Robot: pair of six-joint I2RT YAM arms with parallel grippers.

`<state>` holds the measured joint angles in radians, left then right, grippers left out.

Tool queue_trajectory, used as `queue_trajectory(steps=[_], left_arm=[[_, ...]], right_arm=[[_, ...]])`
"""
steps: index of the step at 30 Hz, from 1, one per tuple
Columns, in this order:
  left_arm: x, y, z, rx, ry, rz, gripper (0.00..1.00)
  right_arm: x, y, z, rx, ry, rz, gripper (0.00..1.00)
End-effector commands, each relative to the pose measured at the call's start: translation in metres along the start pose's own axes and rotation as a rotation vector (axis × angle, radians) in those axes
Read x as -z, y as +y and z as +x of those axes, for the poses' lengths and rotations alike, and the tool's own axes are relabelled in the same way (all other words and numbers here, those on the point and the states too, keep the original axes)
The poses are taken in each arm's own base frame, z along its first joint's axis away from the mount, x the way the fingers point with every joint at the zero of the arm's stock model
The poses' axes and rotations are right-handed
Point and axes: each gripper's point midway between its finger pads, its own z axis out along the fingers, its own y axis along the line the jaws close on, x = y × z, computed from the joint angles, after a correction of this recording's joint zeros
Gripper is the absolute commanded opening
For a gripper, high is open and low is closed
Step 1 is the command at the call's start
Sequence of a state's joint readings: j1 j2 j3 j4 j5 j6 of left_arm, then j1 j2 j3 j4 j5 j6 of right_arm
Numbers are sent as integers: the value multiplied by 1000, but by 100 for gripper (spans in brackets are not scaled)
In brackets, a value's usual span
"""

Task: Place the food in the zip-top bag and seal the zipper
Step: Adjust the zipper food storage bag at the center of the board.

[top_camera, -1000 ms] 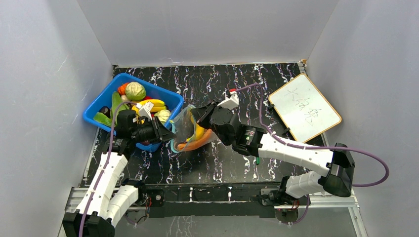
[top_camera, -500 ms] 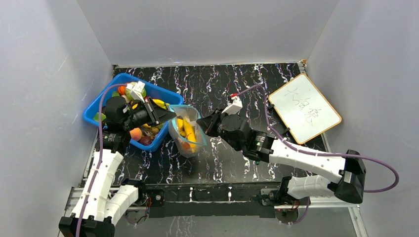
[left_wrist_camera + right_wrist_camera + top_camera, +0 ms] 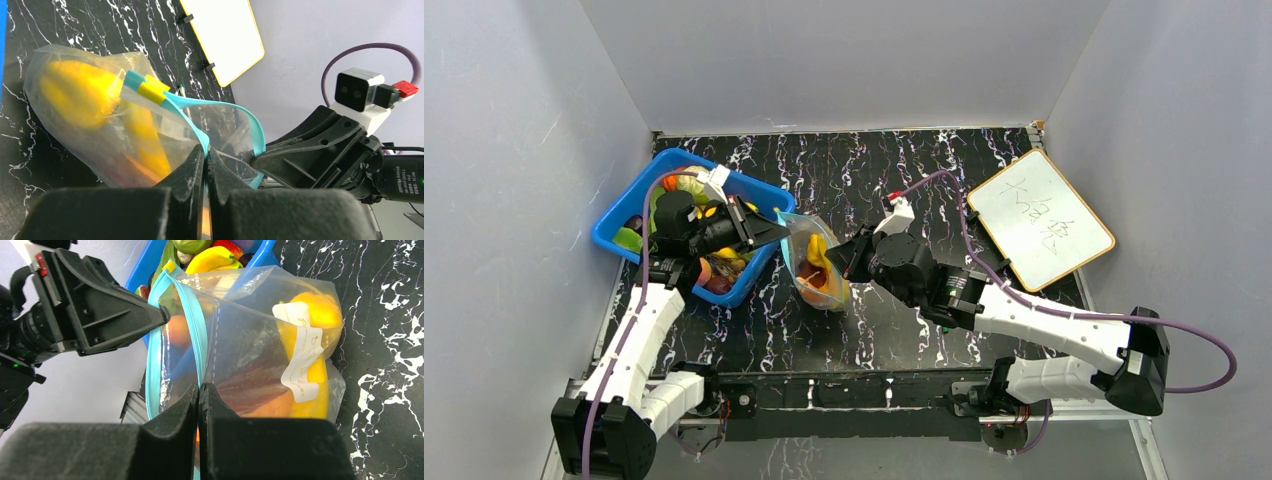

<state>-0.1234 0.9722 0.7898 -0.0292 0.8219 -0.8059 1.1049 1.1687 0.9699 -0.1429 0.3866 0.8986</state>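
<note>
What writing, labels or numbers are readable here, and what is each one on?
On the whiteboard: handwritten characters, too blurred to read.
On the white label of the zip-top bag: faint marks, not legible.
On the motor sticker: tiny print, too small to read.
Nothing can be quoted with certainty.

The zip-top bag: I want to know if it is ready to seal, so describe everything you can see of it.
The clear, crinkly plastic zip-top bag has a teal-blue zipper strip with a yellow slider at one end and a white label on its side. Its mouth gapes open, unsealed. The left gripper and right gripper each have jaws shut on opposite sides of the rim. Yellow toy bananas and orange pieces show inside. It is held beside the blue plastic bin.
</note>
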Motion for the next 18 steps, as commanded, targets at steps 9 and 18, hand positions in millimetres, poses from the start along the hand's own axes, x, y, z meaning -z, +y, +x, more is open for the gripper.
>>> queue_trajectory(steps=[9,18], left_arm=[[-5,10,1,-42,34,-37,23],[11,21,-23,-180,1,-251,65]], right_arm=[[7,0,-11,-48,-65,-29,0],[15,-2,-24,-106,-119,-27,0]])
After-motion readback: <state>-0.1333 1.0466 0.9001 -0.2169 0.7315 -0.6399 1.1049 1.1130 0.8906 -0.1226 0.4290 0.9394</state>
